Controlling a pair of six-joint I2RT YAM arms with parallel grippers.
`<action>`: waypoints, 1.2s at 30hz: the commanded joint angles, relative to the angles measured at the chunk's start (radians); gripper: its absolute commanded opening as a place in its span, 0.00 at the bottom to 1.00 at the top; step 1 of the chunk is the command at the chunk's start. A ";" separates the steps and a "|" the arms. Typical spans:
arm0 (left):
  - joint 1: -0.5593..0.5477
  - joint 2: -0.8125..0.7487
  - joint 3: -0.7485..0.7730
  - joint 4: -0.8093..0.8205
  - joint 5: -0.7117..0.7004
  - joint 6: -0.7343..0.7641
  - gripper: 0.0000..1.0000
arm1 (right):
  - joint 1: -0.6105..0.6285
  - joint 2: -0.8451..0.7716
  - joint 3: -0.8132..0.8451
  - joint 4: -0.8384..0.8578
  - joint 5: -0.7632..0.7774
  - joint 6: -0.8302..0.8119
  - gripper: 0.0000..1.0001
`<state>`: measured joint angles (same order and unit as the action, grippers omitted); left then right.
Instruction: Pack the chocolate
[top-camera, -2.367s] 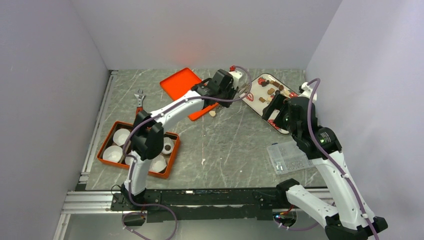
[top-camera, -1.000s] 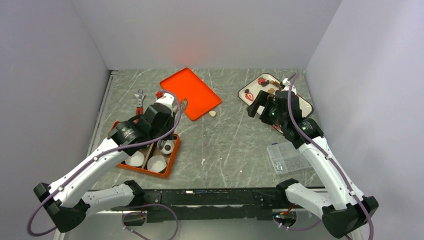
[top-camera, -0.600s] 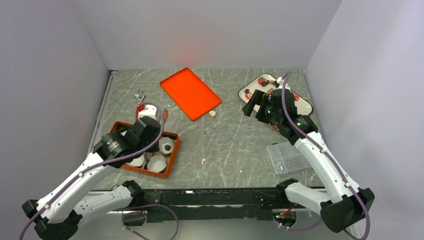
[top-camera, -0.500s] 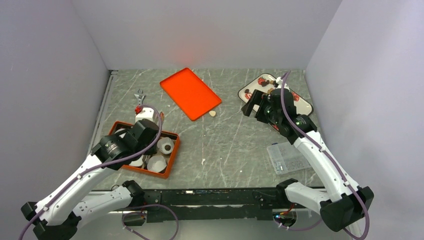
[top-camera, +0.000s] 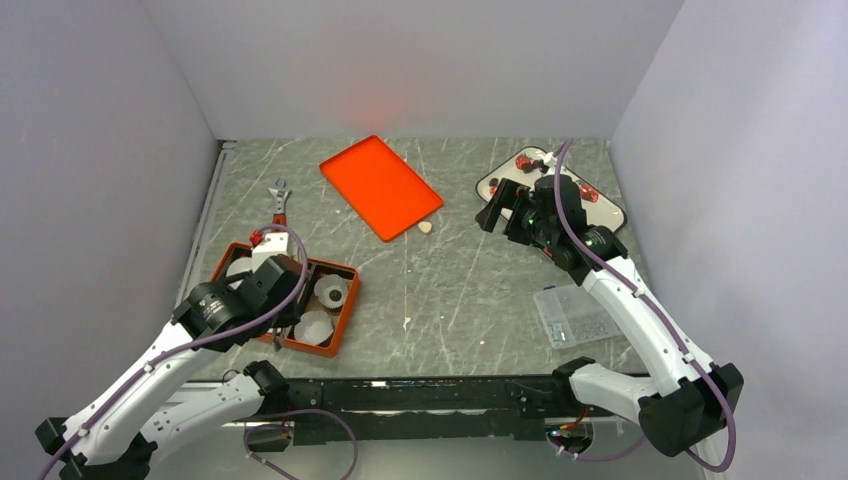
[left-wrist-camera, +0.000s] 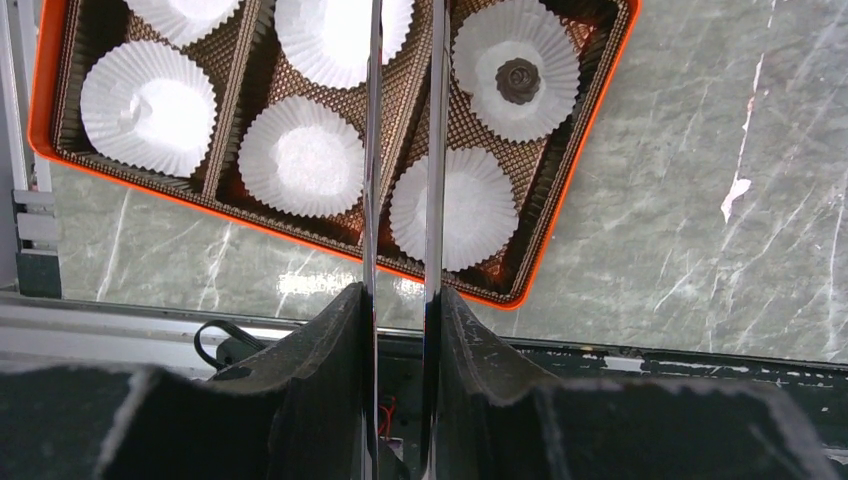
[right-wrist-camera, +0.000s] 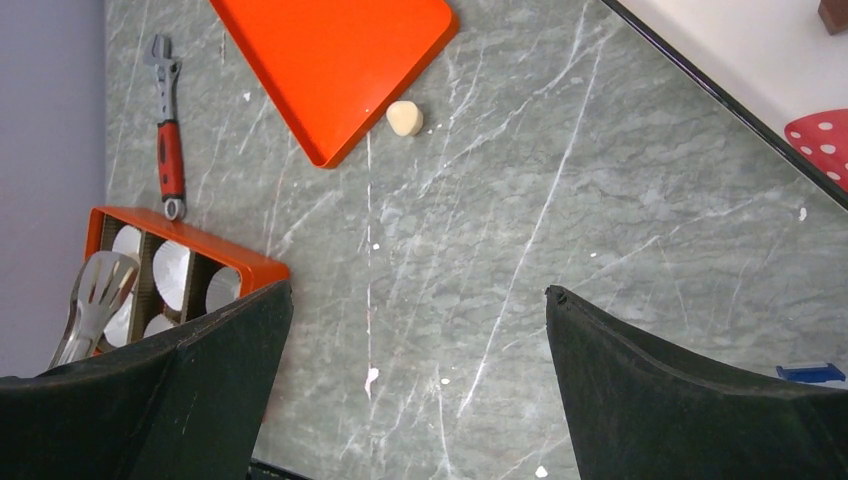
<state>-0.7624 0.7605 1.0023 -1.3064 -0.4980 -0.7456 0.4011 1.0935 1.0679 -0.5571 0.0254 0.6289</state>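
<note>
- One chocolate (left-wrist-camera: 517, 80) sits cupped in the near-left orange box (right-wrist-camera: 200, 245); the other cups (left-wrist-camera: 300, 157) look empty.
- A tan piece (right-wrist-camera: 404, 118) lies on the tabletop (right-wrist-camera: 600, 300); a brown piece (right-wrist-camera: 833, 12) lies on the far-right white tray (right-wrist-camera: 740, 50).
- Your left end effector (left-wrist-camera: 402, 295) clamps tongs (left-wrist-camera: 373, 150); your right end effector (right-wrist-camera: 417, 290) gapes, empty.

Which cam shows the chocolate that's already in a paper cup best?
Left wrist: it looks straight down on the chocolate, sharp and centred in its paper cup. Top external shows only a small dark spot in that cup. Right wrist catches part of the orange box, chocolate not discernible.
</note>
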 joint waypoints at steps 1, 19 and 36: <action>0.002 -0.007 -0.007 -0.035 0.003 -0.053 0.33 | 0.005 -0.007 -0.004 0.043 -0.008 -0.006 1.00; 0.001 -0.152 0.020 -0.174 0.276 0.032 0.33 | 0.008 -0.023 -0.026 0.041 -0.006 -0.001 1.00; 0.002 -0.169 0.024 -0.261 0.348 0.099 0.34 | 0.009 -0.045 -0.032 0.028 0.014 0.009 1.00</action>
<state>-0.7624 0.5869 1.0088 -1.5600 -0.1547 -0.6643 0.4068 1.0775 1.0359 -0.5491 0.0212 0.6323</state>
